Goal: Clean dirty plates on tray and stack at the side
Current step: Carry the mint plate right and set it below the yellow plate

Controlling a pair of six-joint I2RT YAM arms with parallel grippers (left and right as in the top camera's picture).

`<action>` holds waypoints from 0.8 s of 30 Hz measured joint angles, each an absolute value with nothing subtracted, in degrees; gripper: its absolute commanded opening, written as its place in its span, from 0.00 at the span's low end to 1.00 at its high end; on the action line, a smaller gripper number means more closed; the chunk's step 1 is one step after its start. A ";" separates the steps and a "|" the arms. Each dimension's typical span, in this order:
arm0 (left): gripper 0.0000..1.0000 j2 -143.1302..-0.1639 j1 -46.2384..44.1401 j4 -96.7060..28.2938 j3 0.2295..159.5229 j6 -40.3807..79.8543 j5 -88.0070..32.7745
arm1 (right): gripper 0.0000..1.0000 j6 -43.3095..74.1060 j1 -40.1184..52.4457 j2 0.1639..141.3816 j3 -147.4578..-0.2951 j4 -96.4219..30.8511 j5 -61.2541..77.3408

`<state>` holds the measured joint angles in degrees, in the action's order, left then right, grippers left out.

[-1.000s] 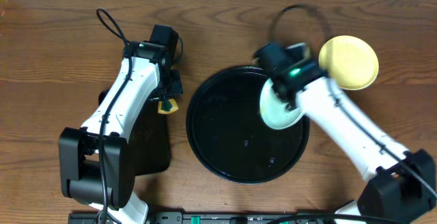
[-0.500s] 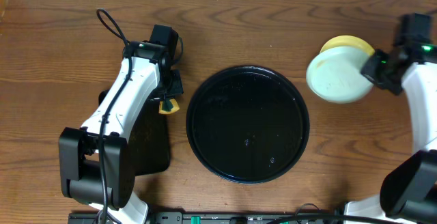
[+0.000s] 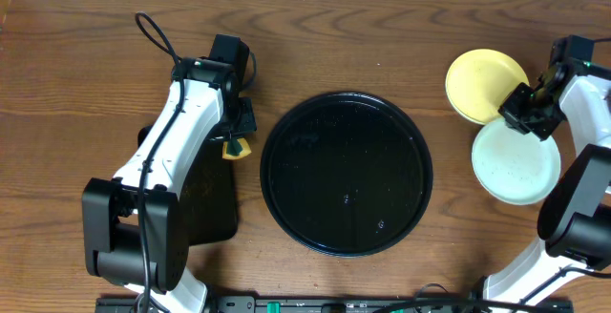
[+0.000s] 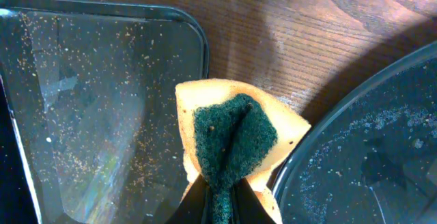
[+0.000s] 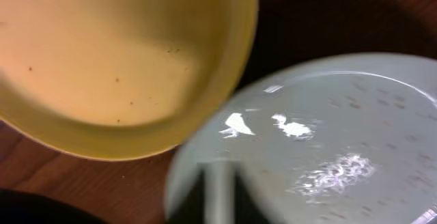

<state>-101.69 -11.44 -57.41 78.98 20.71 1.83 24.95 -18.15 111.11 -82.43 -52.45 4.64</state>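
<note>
My left fingers (image 3: 231, 139) clench a sponge (image 4: 234, 144) at the tray's (image 3: 325, 189) 9 o'clock. My right fingers (image 3: 528, 113) sit at the mint plate's (image 3: 517, 168) 12 o'clock rim; I cannot tell whether they are gripping it. The mint plate lies beside the yellow plate (image 3: 480, 82), at the tray's 3 o'clock.

No writing, label, brand mark or number is readable on the tray (image 3: 346, 172), the yellow plate (image 3: 480, 82) or the mint plate (image 3: 516, 165)
</note>
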 measured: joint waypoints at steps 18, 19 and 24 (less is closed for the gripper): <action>0.08 -101.69 -11.44 -58.06 78.98 20.45 1.83 | 0.45 25.74 -25.45 106.89 -88.16 -69.23 1.10; 0.08 -101.69 -11.44 -58.04 78.98 20.29 1.83 | 0.45 26.35 -27.73 106.37 -88.16 -70.46 0.62; 0.08 -101.69 -11.44 -58.04 78.98 19.59 1.83 | 0.44 27.55 -35.92 106.00 -84.97 -71.46 -0.40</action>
